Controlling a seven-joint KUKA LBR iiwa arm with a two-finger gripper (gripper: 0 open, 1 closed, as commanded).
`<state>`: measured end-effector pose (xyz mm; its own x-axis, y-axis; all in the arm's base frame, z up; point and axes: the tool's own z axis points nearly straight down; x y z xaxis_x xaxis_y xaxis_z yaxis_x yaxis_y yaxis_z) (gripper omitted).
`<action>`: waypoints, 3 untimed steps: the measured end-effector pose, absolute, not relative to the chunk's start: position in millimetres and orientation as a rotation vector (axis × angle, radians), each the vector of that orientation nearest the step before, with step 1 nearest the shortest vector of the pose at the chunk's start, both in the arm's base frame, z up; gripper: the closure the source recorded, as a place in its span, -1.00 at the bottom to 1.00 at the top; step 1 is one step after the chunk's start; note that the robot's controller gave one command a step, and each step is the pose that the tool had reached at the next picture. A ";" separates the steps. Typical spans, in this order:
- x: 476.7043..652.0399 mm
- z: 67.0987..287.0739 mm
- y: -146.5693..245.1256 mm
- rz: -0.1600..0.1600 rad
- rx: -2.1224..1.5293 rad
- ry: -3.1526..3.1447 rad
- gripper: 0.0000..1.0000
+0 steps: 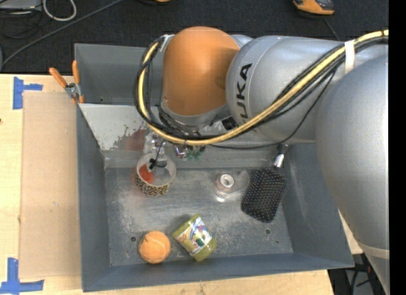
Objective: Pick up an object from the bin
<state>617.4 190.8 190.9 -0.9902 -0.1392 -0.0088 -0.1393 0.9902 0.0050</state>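
**DESK:** What do the jaws show?

**PHOTOGRAPHER:** Not enough. The gripper hangs low beneath the arm's orange cover, its tip at the mouth of a small cup. From above I cannot tell whether the jaws are spread or pressed together.

**DESK:** Describe the cup.

**PHOTOGRAPHER:** It is short and round, with a brown speckled wall and red inside. It stands upright on the floor of the grey bin, toward the back left, at the foot of the sloping wall. The gripper's tip meets the rim or dips just inside it; I cannot say which.

**DESK:** And around it?

**PHOTOGRAPHER:** To the cup's right, apart from it, sits a clear round piece. Just beyond that lies a black nubbed pad. Near the front wall an orange ball and a crumpled green-and-yellow packet lie side by side, well away from the gripper.

**DESK:** How far along is the pick?

**PHOTOGRAPHER:** By my reading, the approach is done and little else. The arm is down at the cup, but the cup rests on the floor and nothing is raised. What is left is a sure grip, then a lift clear of the bin.
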 end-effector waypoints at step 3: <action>617.4 247.6 190.8 0.010 -0.213 3.126 1.00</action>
